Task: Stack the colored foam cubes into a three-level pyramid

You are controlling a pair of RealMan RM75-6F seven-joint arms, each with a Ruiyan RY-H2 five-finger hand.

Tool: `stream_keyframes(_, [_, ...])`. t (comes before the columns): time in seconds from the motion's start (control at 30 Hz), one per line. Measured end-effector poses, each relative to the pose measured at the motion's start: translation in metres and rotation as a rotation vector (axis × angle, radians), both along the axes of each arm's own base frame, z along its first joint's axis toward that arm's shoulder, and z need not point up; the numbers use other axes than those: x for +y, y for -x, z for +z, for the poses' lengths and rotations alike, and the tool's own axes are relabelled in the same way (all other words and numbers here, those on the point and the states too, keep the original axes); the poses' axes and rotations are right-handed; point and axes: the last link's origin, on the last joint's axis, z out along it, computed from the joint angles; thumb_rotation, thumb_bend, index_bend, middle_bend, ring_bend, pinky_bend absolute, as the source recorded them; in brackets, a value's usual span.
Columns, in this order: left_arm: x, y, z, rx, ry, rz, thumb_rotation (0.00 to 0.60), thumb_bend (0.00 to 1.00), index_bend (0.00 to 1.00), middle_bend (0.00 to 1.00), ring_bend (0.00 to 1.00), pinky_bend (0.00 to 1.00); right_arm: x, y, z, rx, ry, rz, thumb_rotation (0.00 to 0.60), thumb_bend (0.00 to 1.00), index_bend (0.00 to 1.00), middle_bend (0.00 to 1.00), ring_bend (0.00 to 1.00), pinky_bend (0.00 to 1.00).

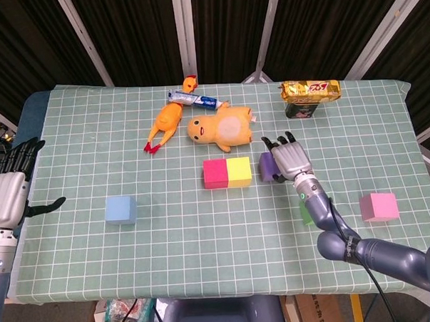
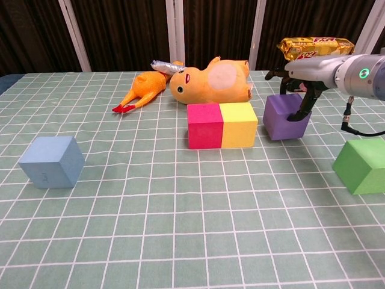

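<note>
Right hand on the purple cube
Right hand (image 1: 289,160) fingers (image 2: 299,109) grip the purple foam cube (image 2: 283,117) near the yellow cube (image 2: 239,124); left hand (image 1: 9,193) fingers apart, empty.

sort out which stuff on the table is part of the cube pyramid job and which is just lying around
Belongs to the job:
magenta cube
yellow cube
purple cube, with the right hand on it
green cube
pink cube
blue cube

Just lying about:
rubber chicken
orange plush animal
toothpaste tube
gold snack pack
dark box under it
</note>
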Motion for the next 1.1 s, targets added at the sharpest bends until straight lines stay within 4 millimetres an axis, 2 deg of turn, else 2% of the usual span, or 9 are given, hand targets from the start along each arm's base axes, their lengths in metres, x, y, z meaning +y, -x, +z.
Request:
stream_keyframes(0.67, [0.002, 0.002, 0.003, -0.023, 0.003, 0.012, 0.600, 0.10, 0.00, 0.02, 0.00, 0.00, 0.001, -0.011, -0.018, 0.009, -0.027, 0.007, 0.600, 0.30, 0.00, 0.35, 0.15, 0.00])
stream_keyframes(1.1, [0.002, 0.002, 0.003, -0.026, 0.005, 0.009, 0.600, 0.11, 0.00, 0.02, 0.00, 0.00, -0.002, -0.013, -0.012, 0.008, 0.013, 0.003, 0.600, 0.30, 0.00, 0.35, 0.15, 0.00])
